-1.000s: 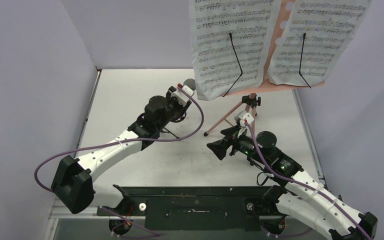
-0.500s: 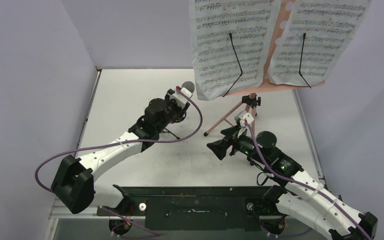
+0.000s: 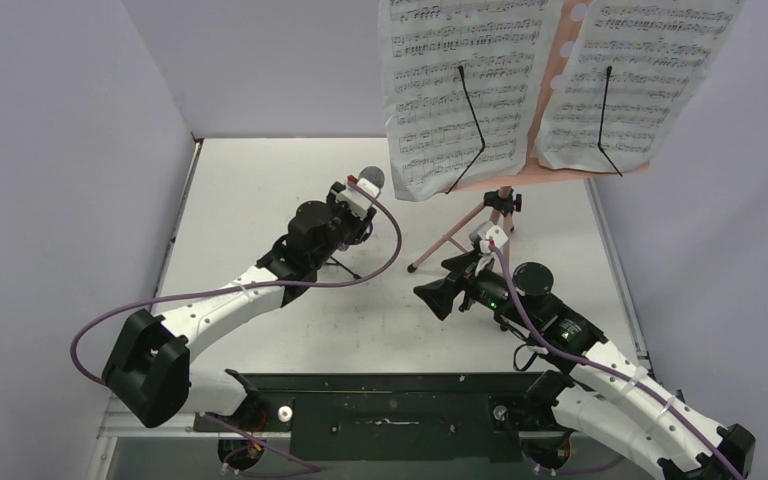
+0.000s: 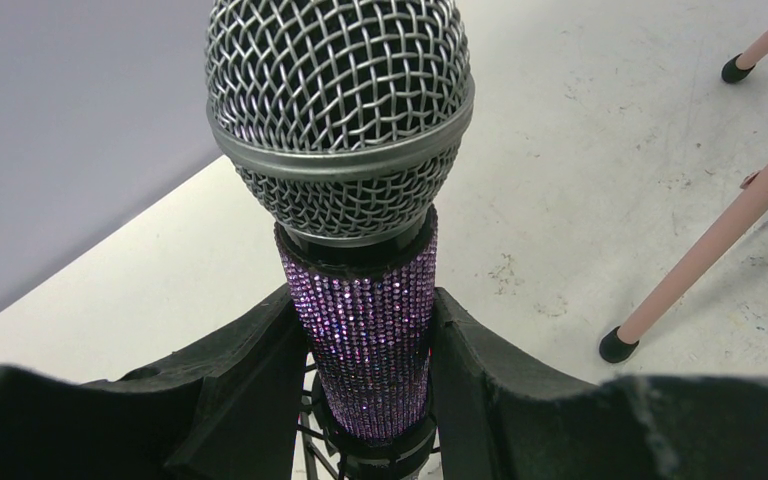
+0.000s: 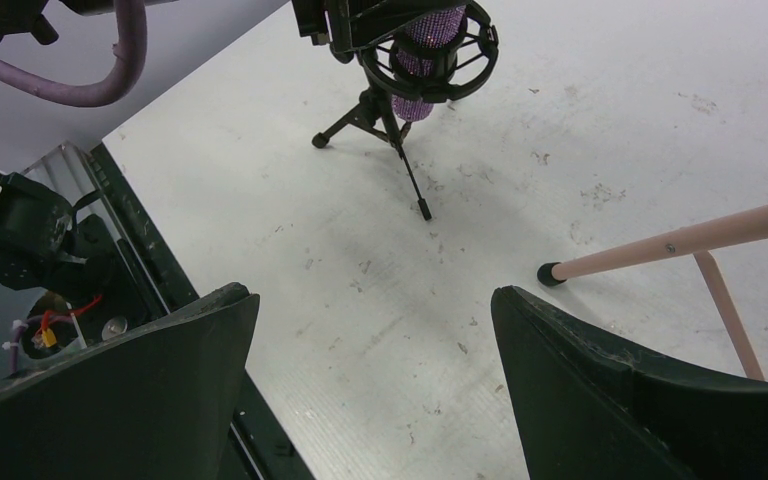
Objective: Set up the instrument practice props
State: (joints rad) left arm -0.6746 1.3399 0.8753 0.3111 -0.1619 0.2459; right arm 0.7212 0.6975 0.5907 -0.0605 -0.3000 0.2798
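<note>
With left claw (image 4: 365,310) closed on the mic (image 4: 340,110), purple barrel upright and seated in the mic stand (image 5: 378,108) on the surface (image 5: 580,140), likely steadies it against tipping at release, with right claw (image 5: 372,300) wide open, empty, near the music stand (image 3: 570,172), pages (image 3: 460,90) already propped.

Table (image 3: 260,190) is a plain whitish top, pretty scuffed, w/ small dark marks all over, esp. in the right wrist view. Two things stand on it. The small black tripod mic stand (image 5: 378,104) is left of centre, thin legs splayed, tips on the surface. The pink music stand (image 5: 680,240) is just to its right, tripod legs w/ black end caps on the top. Their feet are near each other but not touching. A black base plate (image 3: 400,412) runs along the near edge.
</note>
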